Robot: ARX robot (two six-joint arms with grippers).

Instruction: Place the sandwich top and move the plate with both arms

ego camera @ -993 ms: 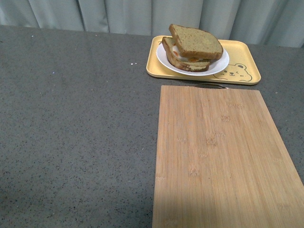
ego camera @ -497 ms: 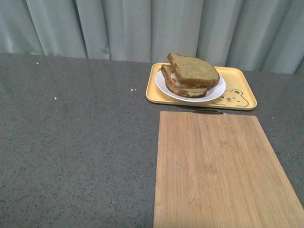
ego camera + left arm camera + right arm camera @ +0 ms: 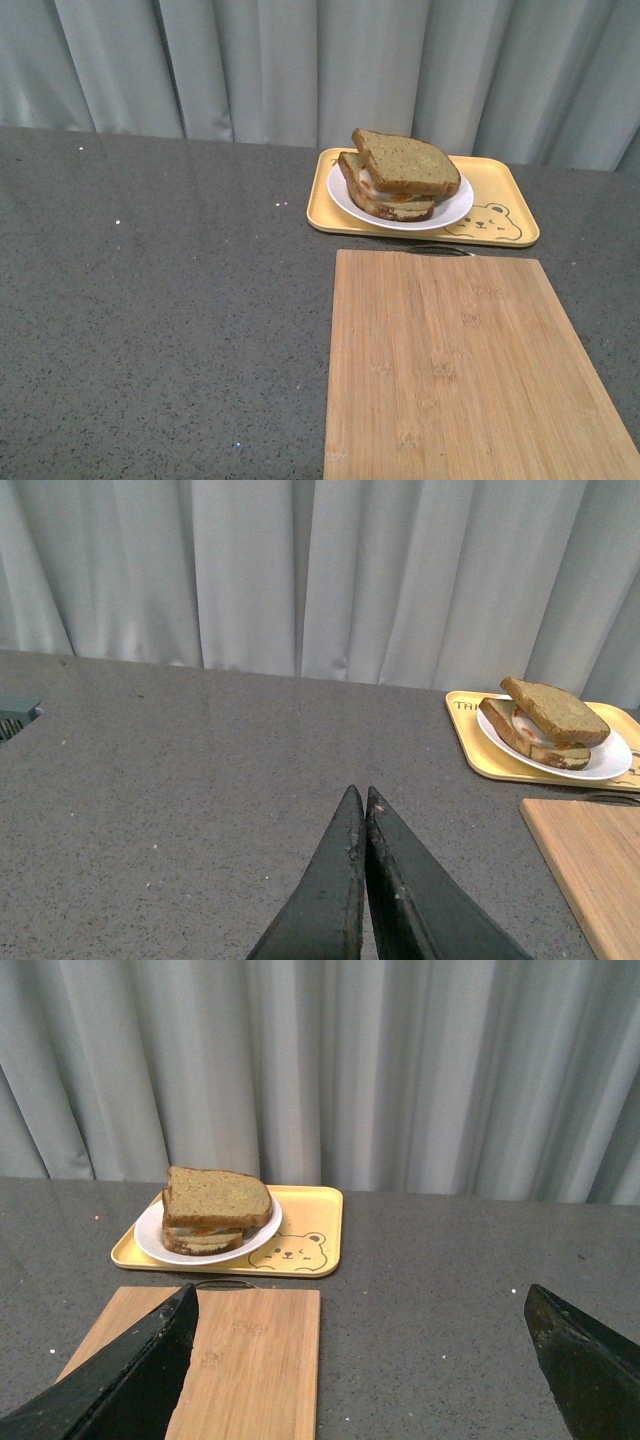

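There is one sandwich top (image 3: pixel 405 161). It is a brown slice of bread, and it lies on top of the sandwich, a little turned. Under it there is one bottom slice (image 3: pixel 372 195), with one egg (image 3: pixel 385 192) between them. The egg is mostly hidden, so only a bit of white and orange peeks out.

There is one white plate (image 3: pixel 452 213). The sandwich sits on it. The plate sits on one yellow tray (image 3: pixel 500 190) with one bear face (image 3: pixel 490 220) drawn in a corner. Next to the tray lies one wooden board (image 3: pixel 460 370). Its near end is cut off at the picture edge. A thin dark curved thing (image 3: pixel 438 249) lies at the far edge of the board, too small to make out. All this is on one grey table (image 3: pixel 160 300), with one grey curtain (image 3: pixel 250 70) behind.

There are two pincers. The left pincer (image 3: pixel 362 798) has its two fingers pressed together and holds nothing. The plate is far ahead of it, off toward the right arm's side. The right pincer (image 3: pixel 360 1305) is wide open and holds nothing. Only the tips of its two fingers (image 3: pixel 130 1370) show. The plate is far ahead of it, off toward the left arm's side, and the board is nearer to it.

No arm shows in the front view.
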